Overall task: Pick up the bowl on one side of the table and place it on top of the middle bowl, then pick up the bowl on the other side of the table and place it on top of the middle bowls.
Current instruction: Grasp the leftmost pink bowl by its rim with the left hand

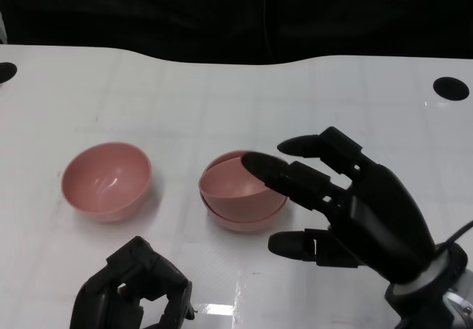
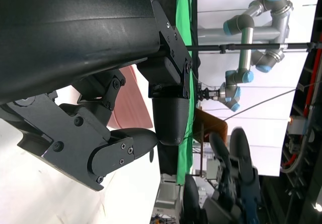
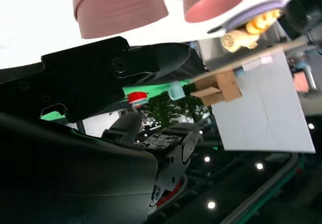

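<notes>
Right hand (image 1: 362,211), fingers spread and empty, hovers beside the stacked bowls (image 1: 242,193); left hand (image 1: 137,288) is curled near the left bowl (image 1: 106,180).

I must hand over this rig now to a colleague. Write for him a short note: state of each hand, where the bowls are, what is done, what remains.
Right hand: open, fingers spread, holding nothing, just right of the stacked bowls.
Left hand: fingers curled in, holding nothing, low at the near edge of the white table.
Bowls: one pink bowl sits tilted inside the middle bowl at the table centre. The left bowl stands alone, upright, on the robot's left side.
Done: first bowl is on the middle bowl, though not seated level.
Left: pick up the left bowl and place it on top of the stack.
</notes>
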Controlling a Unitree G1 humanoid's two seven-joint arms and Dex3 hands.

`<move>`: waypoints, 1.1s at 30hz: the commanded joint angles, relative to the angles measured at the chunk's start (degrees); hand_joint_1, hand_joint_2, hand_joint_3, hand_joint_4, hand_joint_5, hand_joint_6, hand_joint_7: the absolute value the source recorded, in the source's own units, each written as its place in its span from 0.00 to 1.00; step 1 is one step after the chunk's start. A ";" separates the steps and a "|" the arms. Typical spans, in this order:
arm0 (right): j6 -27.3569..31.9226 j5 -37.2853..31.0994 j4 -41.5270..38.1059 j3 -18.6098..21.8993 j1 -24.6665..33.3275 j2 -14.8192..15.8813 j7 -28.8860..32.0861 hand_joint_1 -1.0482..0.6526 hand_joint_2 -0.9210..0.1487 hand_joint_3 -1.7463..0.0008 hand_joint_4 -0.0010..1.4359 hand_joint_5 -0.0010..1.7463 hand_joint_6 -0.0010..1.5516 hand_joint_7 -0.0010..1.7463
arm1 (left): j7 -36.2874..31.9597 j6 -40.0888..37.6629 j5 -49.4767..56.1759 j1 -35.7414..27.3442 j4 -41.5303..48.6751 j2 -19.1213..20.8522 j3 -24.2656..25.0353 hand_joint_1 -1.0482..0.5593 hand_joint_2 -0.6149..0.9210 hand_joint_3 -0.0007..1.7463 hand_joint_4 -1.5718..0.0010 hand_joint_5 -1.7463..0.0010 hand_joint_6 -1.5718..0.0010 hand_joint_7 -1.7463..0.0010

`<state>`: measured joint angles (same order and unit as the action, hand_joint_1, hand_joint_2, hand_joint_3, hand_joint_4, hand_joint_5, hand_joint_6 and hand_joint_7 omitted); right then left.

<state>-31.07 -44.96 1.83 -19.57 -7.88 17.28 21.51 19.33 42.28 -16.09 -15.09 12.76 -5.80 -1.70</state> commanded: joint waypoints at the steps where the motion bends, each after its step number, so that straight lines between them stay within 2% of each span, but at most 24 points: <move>1: -3.21 3.15 0.17 1.45 2.36 0.70 0.82 0.34 0.00 0.96 0.26 0.47 0.42 0.12 | 0.04 -0.67 -0.09 -0.19 -0.56 0.55 0.36 0.54 0.80 0.55 0.43 0.10 0.44 0.23; 7: -7.21 6.51 -0.24 2.99 5.19 0.89 -0.16 0.40 0.00 0.97 0.31 0.49 0.45 0.13 | 0.04 -1.16 -0.18 -0.15 -0.81 0.62 0.69 0.55 0.80 0.56 0.43 0.11 0.44 0.24; 14: -10.12 13.21 -0.87 4.59 8.38 1.33 -4.36 0.42 0.00 0.95 0.36 0.50 0.47 0.14 | 0.36 -0.69 -0.09 0.03 -0.56 0.77 0.83 0.55 0.80 0.56 0.43 0.10 0.44 0.24; 22: -15.41 20.94 -3.43 6.40 11.97 1.36 -8.05 0.45 0.00 0.91 0.44 0.57 0.54 0.18 | 0.38 -2.15 -0.59 -0.59 -1.89 1.04 0.81 0.56 0.80 0.55 0.44 0.11 0.44 0.24; 27: -19.83 25.20 -6.32 7.69 13.11 1.22 -10.52 0.50 0.00 0.91 0.46 0.65 0.56 0.24 | 0.76 -3.63 -1.81 -0.76 -3.01 1.05 0.94 0.54 0.81 0.51 0.47 0.12 0.47 0.25; 31: -20.26 27.09 -6.69 8.59 14.00 0.78 -12.48 0.50 0.00 0.90 0.46 0.68 0.55 0.29 | 0.60 -3.50 -1.80 -0.62 -3.24 1.12 1.40 0.53 0.84 0.47 0.48 0.13 0.48 0.26; 33: -20.07 27.82 -6.76 9.06 14.77 0.47 -13.26 0.51 0.00 0.89 0.47 0.69 0.53 0.36 | 0.57 -4.01 -2.20 -0.60 -3.73 1.32 1.78 0.53 0.87 0.42 0.52 0.16 0.53 0.29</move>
<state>-50.68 -18.56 -4.56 -11.35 6.04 17.83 8.79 19.87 38.82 -17.92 -15.43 10.05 -5.35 -0.52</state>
